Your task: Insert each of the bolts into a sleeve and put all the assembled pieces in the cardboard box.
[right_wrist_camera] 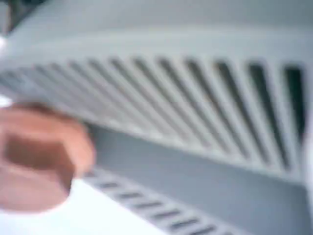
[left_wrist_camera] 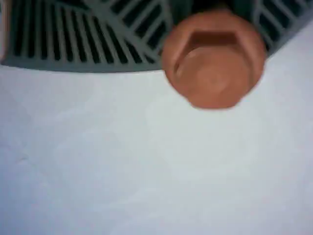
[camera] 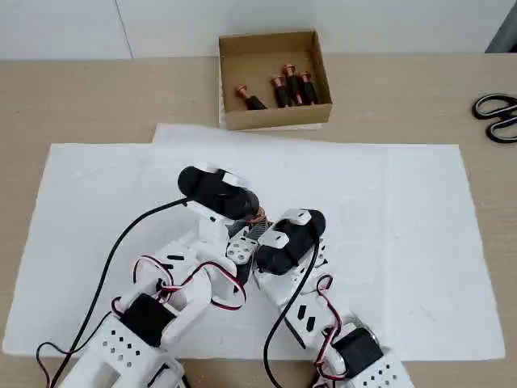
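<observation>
White paper covers the table. Mid-sheet, left gripper and right gripper meet at one copper bolt; we cannot tell whether either grips it. Beyond, four assembled pieces lie in the cardboard box. We judge this piece the last.

Place: a robotics lab bench or maker's workspace.
Surface: light wood-look table covered by a white paper sheet.
Backdrop: plain white wall, top of frame.
Gear: scissors at right edge; bare-wired robot arm lower left.
</observation>
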{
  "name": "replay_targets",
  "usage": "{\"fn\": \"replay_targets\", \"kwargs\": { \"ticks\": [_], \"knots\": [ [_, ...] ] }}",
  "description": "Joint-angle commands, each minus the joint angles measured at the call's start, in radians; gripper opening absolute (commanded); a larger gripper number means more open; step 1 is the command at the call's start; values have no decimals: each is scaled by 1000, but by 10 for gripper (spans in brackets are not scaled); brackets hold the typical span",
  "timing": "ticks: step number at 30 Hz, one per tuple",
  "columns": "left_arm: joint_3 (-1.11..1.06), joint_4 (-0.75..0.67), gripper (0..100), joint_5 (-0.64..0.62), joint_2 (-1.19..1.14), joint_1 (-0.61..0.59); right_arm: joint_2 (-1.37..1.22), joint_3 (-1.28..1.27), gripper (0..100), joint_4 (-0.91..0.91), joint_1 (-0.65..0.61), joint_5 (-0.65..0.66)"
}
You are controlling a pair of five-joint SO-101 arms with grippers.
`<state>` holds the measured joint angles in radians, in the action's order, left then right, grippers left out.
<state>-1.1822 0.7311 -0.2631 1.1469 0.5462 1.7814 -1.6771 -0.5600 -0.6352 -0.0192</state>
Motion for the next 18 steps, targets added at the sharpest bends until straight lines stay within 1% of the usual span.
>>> {"fn": "replay_targets", "kwargs": {
  "ticks": [1, 9, 18],
  "knots": [
    [1, 14, 6, 17, 5, -18, 12, -8, 4, 1, 22, -9],
    [-45, 15, 6, 17, 5, -18, 12, -8, 4, 1, 22, -9],
    [-19, 15, 8, 17, 5, -20, 12, -8, 4, 1, 24, -9]
  ]
}}
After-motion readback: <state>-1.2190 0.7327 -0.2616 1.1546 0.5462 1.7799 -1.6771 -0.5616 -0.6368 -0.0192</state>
